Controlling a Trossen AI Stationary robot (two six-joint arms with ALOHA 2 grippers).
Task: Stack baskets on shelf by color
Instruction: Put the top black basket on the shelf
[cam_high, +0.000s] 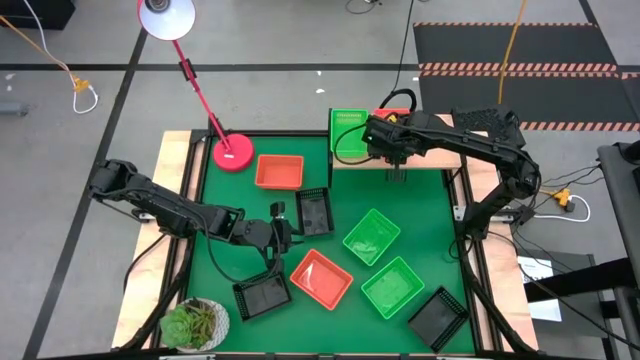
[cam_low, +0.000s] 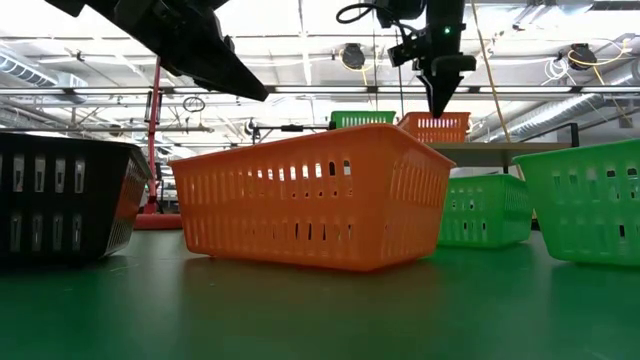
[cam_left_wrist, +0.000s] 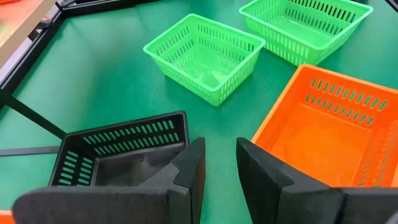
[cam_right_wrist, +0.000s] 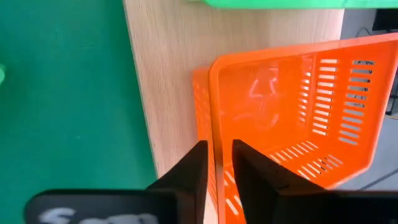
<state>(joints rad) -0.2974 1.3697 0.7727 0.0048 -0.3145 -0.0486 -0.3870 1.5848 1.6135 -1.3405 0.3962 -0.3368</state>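
My right gripper (cam_high: 397, 150) is over the light-wood shelf (cam_high: 428, 160), letting go of an orange basket (cam_right_wrist: 292, 106) that stands beside a green basket (cam_high: 350, 130) on the shelf. My left gripper (cam_high: 283, 232) is open and hovers above the green table. In the left wrist view its fingers (cam_left_wrist: 221, 165) point into the gap between a black basket (cam_left_wrist: 118, 155) and an orange basket (cam_left_wrist: 329, 130), touching neither. Loose on the table lie two more green baskets (cam_high: 371, 236) (cam_high: 392, 287), another orange one (cam_high: 279, 171) and two other black ones (cam_high: 262, 295) (cam_high: 438, 318). My right gripper loosely straddles the orange basket's side wall at its rim (cam_right_wrist: 214, 134), one finger inside the basket and one outside. The fingers come from above, pointing down (cam_low: 440, 100). The basket sits upright with its bottom at the shelf top (cam_low: 435, 128).
A red lamp base (cam_high: 232, 153) stands at the table's far left corner, its stem leaning out over the edge. A potted plant (cam_high: 195, 322) sits at the near left corner. Bare green table shows between the loose baskets and the shelf (cam_high: 425, 205).
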